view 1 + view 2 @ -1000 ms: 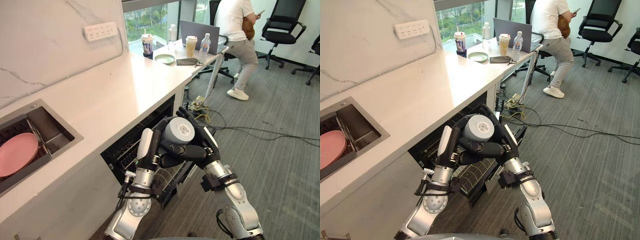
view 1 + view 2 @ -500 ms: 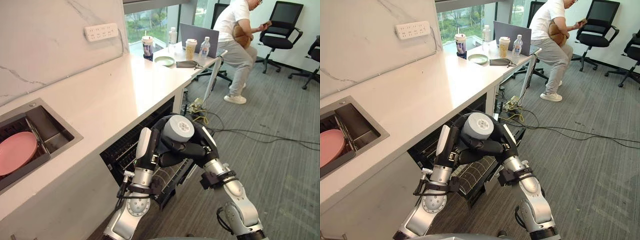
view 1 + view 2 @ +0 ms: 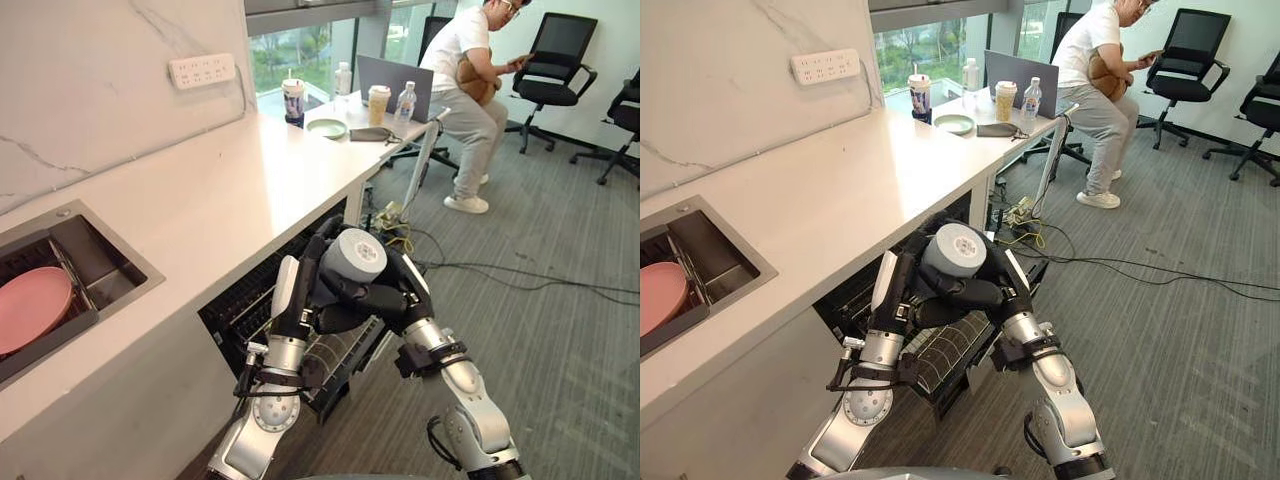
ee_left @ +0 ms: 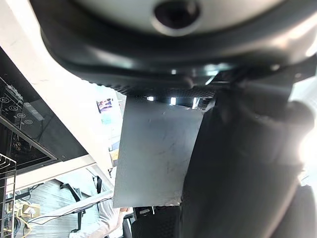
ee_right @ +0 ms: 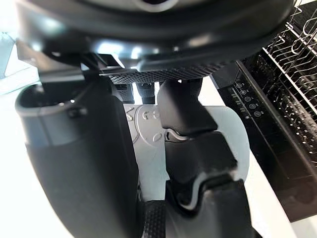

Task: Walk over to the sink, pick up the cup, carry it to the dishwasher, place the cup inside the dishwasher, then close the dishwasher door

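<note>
Grey cup (image 3: 356, 254) is off the worktop, held in the air between both hands, tipped on its side with one round end facing up toward the head camera. Right robot hand (image 3: 388, 298) has its fingers curled round the cup from below and the right. Left robot hand (image 3: 298, 290) is against the cup's left side, fingers curving up round it, white thumb cover showing. Cup hangs high above the pulled-out wire rack (image 3: 340, 352) of the open dishwasher (image 3: 238, 302), in front of the white worktop (image 3: 220, 190) edge. Sink (image 3: 110, 265) is set into the worktop well to the left, with a pink plate (image 3: 30, 305) lying in it. White power strip (image 3: 203, 70) is on the marble wall. At the worktop's far end are a green dish (image 3: 327, 127), a paper cup (image 3: 378, 98), a bottle (image 3: 406, 100) and a laptop (image 3: 398, 76). A person (image 3: 462, 60) sits beyond it on a chair.
</note>
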Motion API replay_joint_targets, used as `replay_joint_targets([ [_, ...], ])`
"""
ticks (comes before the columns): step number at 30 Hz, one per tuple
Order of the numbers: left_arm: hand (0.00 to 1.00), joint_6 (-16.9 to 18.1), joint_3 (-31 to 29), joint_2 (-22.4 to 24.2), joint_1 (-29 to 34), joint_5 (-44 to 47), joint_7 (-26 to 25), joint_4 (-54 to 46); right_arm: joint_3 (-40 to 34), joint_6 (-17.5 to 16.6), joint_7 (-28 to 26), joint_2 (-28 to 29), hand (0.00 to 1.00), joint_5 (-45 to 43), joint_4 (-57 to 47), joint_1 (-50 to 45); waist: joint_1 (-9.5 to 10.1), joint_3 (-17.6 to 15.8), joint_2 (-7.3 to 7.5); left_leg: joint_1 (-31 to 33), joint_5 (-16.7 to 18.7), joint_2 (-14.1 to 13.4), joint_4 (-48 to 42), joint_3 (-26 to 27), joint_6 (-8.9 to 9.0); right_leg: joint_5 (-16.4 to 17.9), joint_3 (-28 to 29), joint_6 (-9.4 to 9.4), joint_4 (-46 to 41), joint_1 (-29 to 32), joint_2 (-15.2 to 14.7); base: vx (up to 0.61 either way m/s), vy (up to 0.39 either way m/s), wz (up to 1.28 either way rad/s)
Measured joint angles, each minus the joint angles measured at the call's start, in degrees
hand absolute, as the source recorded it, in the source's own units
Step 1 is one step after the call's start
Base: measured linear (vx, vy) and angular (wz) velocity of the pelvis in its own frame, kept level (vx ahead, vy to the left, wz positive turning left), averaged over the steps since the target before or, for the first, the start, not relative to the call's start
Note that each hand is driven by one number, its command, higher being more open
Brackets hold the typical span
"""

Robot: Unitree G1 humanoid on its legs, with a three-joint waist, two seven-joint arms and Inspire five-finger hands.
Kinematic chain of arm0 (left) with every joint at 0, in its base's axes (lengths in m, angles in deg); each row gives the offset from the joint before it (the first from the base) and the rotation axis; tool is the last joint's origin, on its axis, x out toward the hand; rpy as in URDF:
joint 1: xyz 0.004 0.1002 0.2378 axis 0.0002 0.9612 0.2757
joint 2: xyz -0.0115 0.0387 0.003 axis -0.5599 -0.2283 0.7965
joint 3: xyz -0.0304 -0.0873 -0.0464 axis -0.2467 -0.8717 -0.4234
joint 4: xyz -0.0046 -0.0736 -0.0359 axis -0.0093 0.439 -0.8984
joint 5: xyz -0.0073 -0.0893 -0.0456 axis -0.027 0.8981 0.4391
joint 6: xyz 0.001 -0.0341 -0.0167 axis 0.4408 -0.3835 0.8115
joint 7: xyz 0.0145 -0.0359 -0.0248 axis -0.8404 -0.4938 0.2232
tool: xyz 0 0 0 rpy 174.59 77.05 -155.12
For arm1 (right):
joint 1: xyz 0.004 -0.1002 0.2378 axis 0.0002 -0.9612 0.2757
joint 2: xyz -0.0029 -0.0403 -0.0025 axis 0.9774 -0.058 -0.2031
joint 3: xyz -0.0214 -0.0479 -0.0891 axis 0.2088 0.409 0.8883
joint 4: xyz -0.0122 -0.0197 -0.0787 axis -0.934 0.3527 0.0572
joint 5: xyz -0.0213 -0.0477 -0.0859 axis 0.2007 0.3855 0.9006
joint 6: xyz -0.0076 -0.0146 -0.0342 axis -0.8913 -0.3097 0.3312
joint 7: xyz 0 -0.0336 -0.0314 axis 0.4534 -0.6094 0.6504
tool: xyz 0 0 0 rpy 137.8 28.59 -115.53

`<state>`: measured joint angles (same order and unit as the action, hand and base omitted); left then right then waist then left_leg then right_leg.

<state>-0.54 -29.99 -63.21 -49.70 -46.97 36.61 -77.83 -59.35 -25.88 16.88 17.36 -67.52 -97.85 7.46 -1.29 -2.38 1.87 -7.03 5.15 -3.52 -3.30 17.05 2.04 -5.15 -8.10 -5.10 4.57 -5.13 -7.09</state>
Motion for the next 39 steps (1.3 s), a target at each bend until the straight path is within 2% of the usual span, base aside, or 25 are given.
replay_joint_targets([
  [7,1.0,0.0,-0.3,0.8,1.7,0.1,-0.5,0.0,-2.6,0.0,1.7,3.1,0.0,-6.1,2.4,-0.5,-0.07,0.0,0.01,-0.2,-0.5,0.2,1.1,0.0,0.0,0.1,-0.1,-0.2,-0.1,0.4,0.0,0.0,0.0,0.0],
  [19,1.0,-0.1,-3.1,1.0,3.2,2.3,-2.9,0.2,-2.8,0.0,1.9,5.8,0.0,-10.5,3.5,-1.2,-0.32,0.0,0.02,-1.4,-1.7,0.6,3.4,-0.3,-0.1,0.2,-0.5,-0.28,-0.1,-0.1,-0.2,-0.02,-0.014,0.01],
  [24,1.0,-0.5,-4.1,1.5,4.8,6.2,-3.0,2.0,-4.6,0.0,1.8,7.1,0.0,-11.1,4.8,-1.8,-0.27,0.1,0.08,-1.5,-2.7,0.8,4.9,-1.0,-0.11,0.2,-1.3,-0.33,0.1,-0.1,-0.2,-0.01,-0.022,0.08],
  [27,1.0,-0.5,-6.5,3.2,7.4,6.4,-2.6,2.4,-7.0,-0.1,1.8,8.0,0.0,-11.1,5.0,-3.0,-0.1,0.1,0.17,-1.5,-3.0,0.8,5.3,-2.3,-0.06,0.4,-2.6,-0.51,0.2,-0.7,-0.2,0.0,-0.026,0.2],
  [30,1.0,-0.6,-14.7,5.6,8.6,11.3,-2.4,6.4,-11.0,-1.2,1.8,7.9,0.0,-10.5,5.7,-4.9,0.42,0.2,0.19,-1.5,-3.2,0.7,5.5,-3.1,-0.03,0.7,-3.5,-0.62,0.2,-1.1,-0.3,-0.01,-0.031,0.16],
  [32,1.0,0.0,-20.5,5.2,9.5,15.6,-0.8,12.8,-14.1,-2.0,1.8,7.4,0.0,-10.3,5.9,-6.2,0.46,0.2,0.21,-1.5,-3.6,0.7,6.1,-3.9,-0.05,0.9,-4.3,-0.66,0.2,-1.3,-0.4,-0.02,-0.042,0.18],
  [36,1.0,0.6,-21.6,3.3,13.4,15.9,3.4,18.2,-17.5,-3.0,1.7,5.9,0.0,-8.9,5.9,-6.4,0.62,0.3,0.31,-1.6,-4.1,1.0,7.0,-5.1,-0.23,1.1,-5.5,-0.9,0.2,-1.7,-0.7,-0.02,-0.021,0.17],
  [39,1.0,-1.6,-22.0,3.6,15.6,15.9,6.0,25.2,-17.9,-3.0,1.6,4.9,0.0,-7.6,6.4,-5.9,0.91,0.3,0.57,-1.5,-4.3,1.2,7.0,-5.6,-0.3,1.2,-6.2,-1.01,0.2,-1.9,-0.9,-0.02,-0.017,0.12],
])
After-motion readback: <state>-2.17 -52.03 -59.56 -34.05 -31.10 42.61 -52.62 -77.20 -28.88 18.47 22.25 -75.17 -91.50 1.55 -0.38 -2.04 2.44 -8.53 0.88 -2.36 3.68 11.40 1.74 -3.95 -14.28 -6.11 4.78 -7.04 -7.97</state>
